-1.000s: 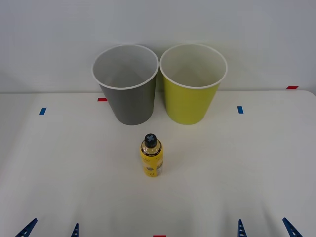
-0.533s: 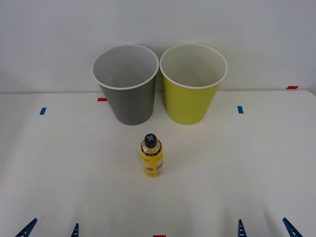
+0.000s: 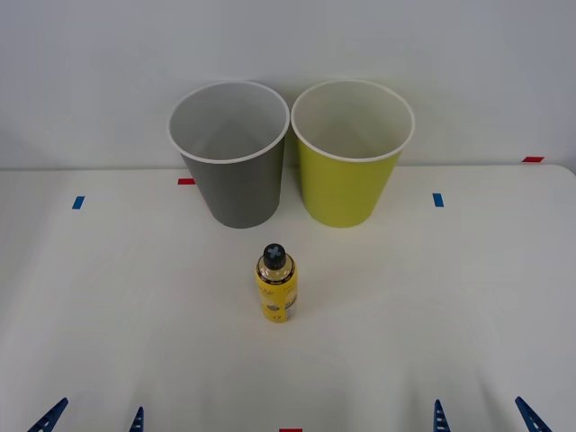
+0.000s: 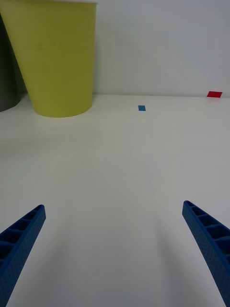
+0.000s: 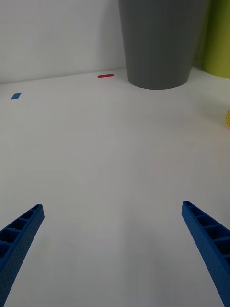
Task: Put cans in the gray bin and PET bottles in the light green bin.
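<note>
We note the gray bin (image 3: 231,157) and the green bin (image 3: 352,155) standing upright side by side at the far edge of the white table (image 3: 117,306), just in front of the pale wall. The gray one is on the left, the green one on the right, and their white rims sit very close together, nearly touching. Both show pale insides with nothing visible in them.

The bottle (image 3: 275,285) stands upright on the table, nearer to us than the bins and roughly in line with the gap between them. Its black cap is on, and the yellow wrap carries dark print. It is apart from both bins and from both grippers.

The left gripper (image 3: 90,419) sits low at the near edge of the table on the left. We see its blue ribbed fingers (image 5: 21,242) spread wide with bare table between them, holding nothing. From its wrist camera the gray bin (image 5: 160,43) is ahead, with a sliver of the bottle (image 5: 228,116) at the frame edge.

The right gripper (image 3: 481,417) sits at the near edge on the right, fingers (image 4: 206,237) likewise spread wide and empty. Its wrist camera looks toward the green bin (image 4: 60,57).

Small tape marks lie on the table: blue (image 3: 78,202) and red (image 3: 186,181) on the left, blue (image 3: 437,200) and red (image 3: 533,159) on the right.
</note>
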